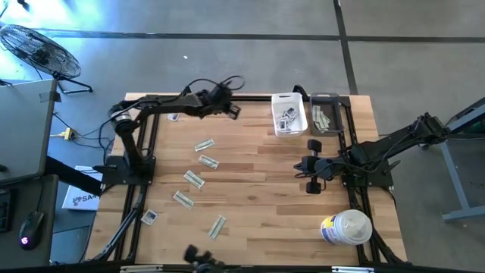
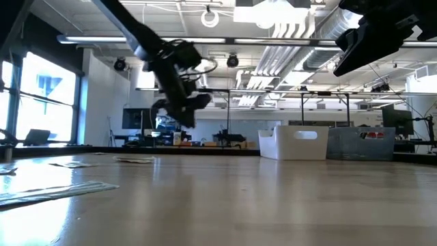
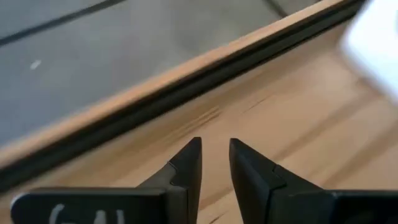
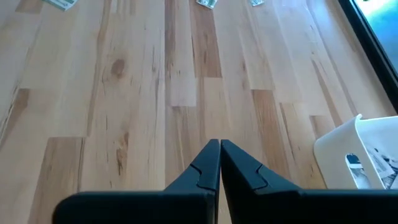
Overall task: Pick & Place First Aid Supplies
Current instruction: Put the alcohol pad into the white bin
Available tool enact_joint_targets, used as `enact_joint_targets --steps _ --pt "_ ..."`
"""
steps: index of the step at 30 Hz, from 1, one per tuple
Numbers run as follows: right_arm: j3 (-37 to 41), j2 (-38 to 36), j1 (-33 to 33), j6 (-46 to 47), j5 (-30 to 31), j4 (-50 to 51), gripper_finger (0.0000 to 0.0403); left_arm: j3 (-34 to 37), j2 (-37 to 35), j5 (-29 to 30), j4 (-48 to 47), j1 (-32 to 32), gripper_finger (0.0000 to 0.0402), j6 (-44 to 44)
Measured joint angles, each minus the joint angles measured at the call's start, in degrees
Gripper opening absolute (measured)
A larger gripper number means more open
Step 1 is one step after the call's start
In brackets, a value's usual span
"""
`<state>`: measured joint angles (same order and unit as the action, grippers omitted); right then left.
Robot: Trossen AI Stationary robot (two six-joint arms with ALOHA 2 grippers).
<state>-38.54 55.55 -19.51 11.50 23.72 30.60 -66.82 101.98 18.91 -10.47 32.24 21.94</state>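
Note:
Several first aid supplies lie flat on the wooden table (image 1: 258, 189): pale strips (image 1: 204, 145) (image 1: 194, 179) (image 1: 218, 226) and small white squares (image 1: 149, 217) (image 1: 174, 117). More lie in the white bin (image 1: 289, 114) and the grey bin (image 1: 327, 114) at the far edge. My left gripper (image 1: 233, 111) (image 3: 216, 144) hangs above the table's far part, left of the white bin, open by a narrow gap with nothing between its fingers. My right gripper (image 1: 303, 164) (image 4: 219, 144) hovers shut and empty over the table's right middle.
A big white canister (image 1: 347, 227) with a yellow-blue label lies near the front right corner. The white bin (image 4: 364, 155) shows packets inside. Bare wood stretches across the table's middle. The table's far edge (image 3: 186, 81) runs close ahead of my left gripper.

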Motion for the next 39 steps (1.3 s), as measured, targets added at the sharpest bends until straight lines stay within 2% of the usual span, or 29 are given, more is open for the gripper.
enact_joint_targets --steps 5,10,14,18,24,27,31,39 --pt "0.0 0.0 0.0 -1.4 0.8 0.0 0.0007 10.9 -4.8 4.0 -0.1 3.3 0.0079 8.4" --pt "0.0 0.0 0.0 -2.6 2.9 -0.4 0.0007 18.8 -9.5 5.7 -2.5 6.3 0.0079 15.5" --pt "0.0 0.0 0.8 -3.2 3.1 -1.1 0.0007 21.2 -12.5 7.2 -9.4 9.3 0.0080 18.6" --pt "0.0 0.0 2.9 -4.1 2.5 -1.7 0.0007 21.9 -14.4 11.4 -15.6 10.7 0.0097 20.6" --pt "0.0 0.0 6.5 -6.2 2.3 -3.4 0.0007 23.5 -14.4 11.7 -14.6 12.2 0.0150 20.4" --pt "0.0 0.0 8.0 -6.2 1.8 -4.3 0.0007 25.5 -14.0 11.6 -13.0 13.9 0.0157 20.3" --pt "0.0 0.0 9.5 -6.6 -1.0 -5.2 0.0007 28.8 -14.1 10.1 -6.9 16.7 0.0143 18.6" --pt "0.0 0.0 11.4 -6.6 -2.1 -5.8 0.0007 28.9 -14.0 11.1 -6.1 16.1 0.0086 18.6"
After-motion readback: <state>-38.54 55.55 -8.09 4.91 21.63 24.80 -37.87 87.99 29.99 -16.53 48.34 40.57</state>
